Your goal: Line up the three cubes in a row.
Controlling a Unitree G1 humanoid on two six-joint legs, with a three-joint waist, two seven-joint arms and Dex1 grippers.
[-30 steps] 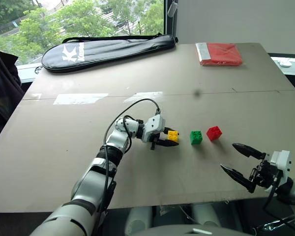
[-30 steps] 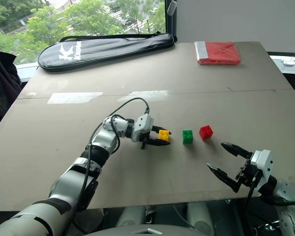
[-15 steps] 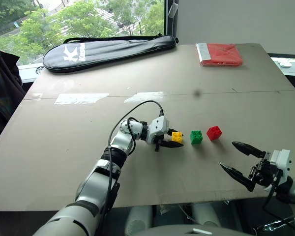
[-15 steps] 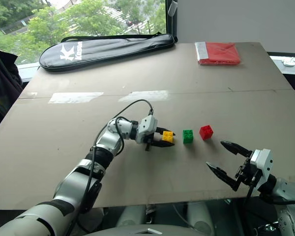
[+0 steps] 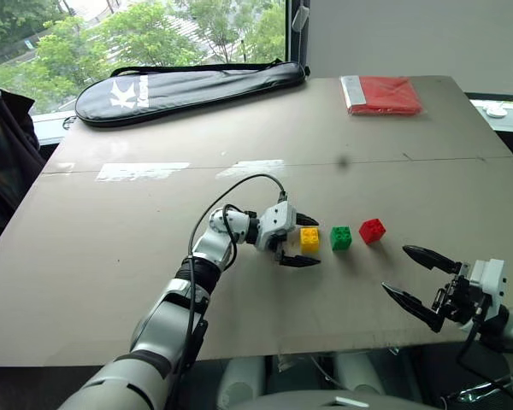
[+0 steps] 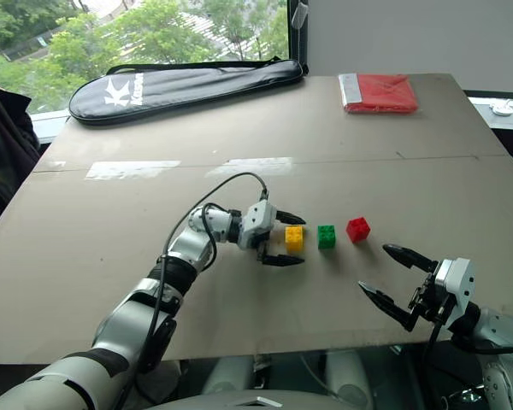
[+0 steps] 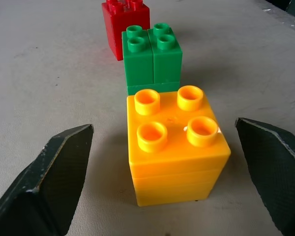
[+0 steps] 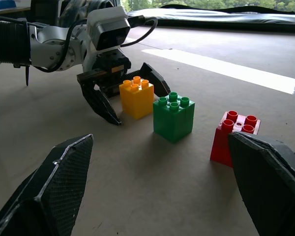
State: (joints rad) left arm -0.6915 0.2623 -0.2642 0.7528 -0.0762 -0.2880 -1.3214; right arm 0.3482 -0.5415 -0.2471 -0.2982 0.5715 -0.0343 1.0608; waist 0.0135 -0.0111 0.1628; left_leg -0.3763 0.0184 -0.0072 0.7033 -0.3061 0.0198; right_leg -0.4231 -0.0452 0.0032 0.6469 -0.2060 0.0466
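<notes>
Three studded cubes stand on the brown table: yellow cube (image 5: 309,239), green cube (image 5: 341,237) and red cube (image 5: 372,231), spaced in a line from left to right. My left gripper (image 5: 301,240) is open, one finger on each side of the yellow cube and a gap to both, as the left wrist view shows around the yellow cube (image 7: 176,145). Near the table's front right edge my right gripper (image 5: 417,280) hangs open with nothing in it, short of the red cube (image 8: 233,138).
A long black racket bag (image 5: 184,84) lies at the back left of the table. A flat red folded packet (image 5: 382,93) sits at the back right. The table's front edge (image 5: 239,357) runs just below my right gripper.
My left gripper has opened and let go of the yellow cube, which now stands free beside the green one after moving right. The right arm has kept still.
</notes>
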